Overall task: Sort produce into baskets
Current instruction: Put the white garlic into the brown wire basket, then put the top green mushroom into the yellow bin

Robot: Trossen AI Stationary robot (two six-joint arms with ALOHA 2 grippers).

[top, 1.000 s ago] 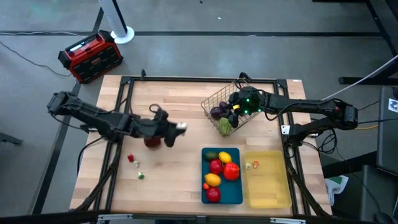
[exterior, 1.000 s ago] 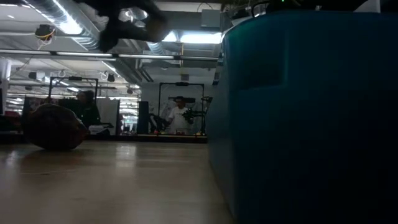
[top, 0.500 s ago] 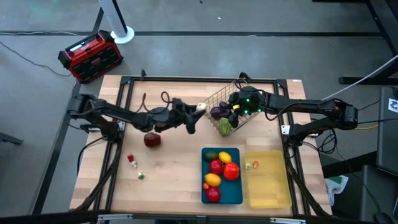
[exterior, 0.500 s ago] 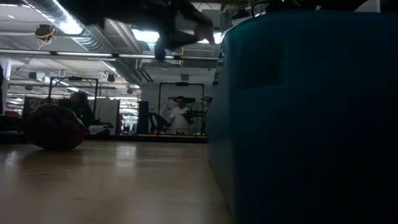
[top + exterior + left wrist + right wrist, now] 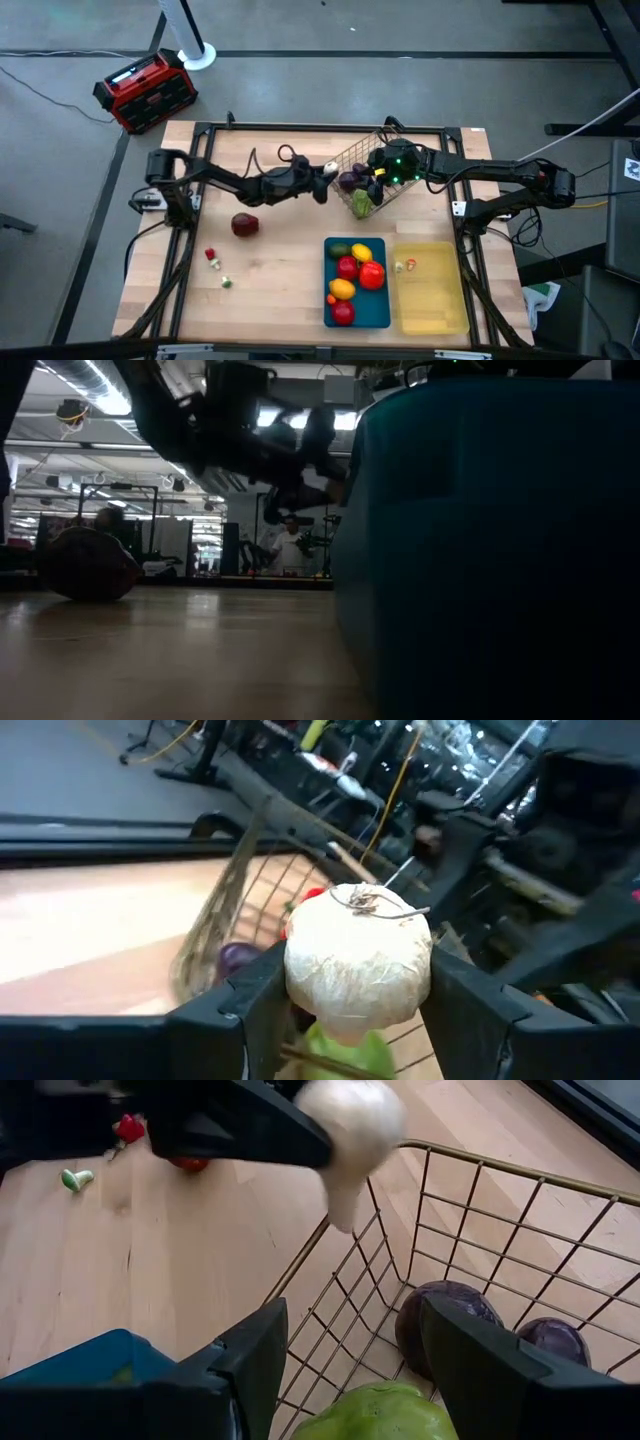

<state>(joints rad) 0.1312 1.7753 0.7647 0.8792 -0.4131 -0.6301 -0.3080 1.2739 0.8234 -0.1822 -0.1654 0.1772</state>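
A white bulb [image 5: 330,168] is held in my left gripper [image 5: 328,174], just left of the wire basket [image 5: 362,160] at the table's far middle. The basket holds dark purple pieces [image 5: 440,1325] and a green one [image 5: 375,1415]. My right gripper [image 5: 350,1370] stands open over the basket's near wall, holding nothing. A dark red piece [image 5: 244,224], a small red one [image 5: 211,255] and a small green one [image 5: 226,282] lie on the table's left half. Several red, yellow and green pieces lie in the blue tray [image 5: 328,300]. One small piece lies in the pale yellow tray [image 5: 435,305]. My left gripper pinches the white bulb by its two opposite sides [image 5: 298,975] between its two fingers. The fingers come nearly level from the table's left. The bulb is lifted clear of the table, close to the basket's rim, with its dry stem end [image 5: 362,900] turned down.
A red-and-black box [image 5: 145,90] stands on the floor beyond the table's far left corner. In the low view the blue tray's wall [image 5: 500,540] fills the right half. A person stands far back in the room.
My left gripper has carried the white bulb toward the table's right and far edges, up to the wire basket, sinking somewhat and tipping toward level. The dark red piece that it hung over stays on the table.
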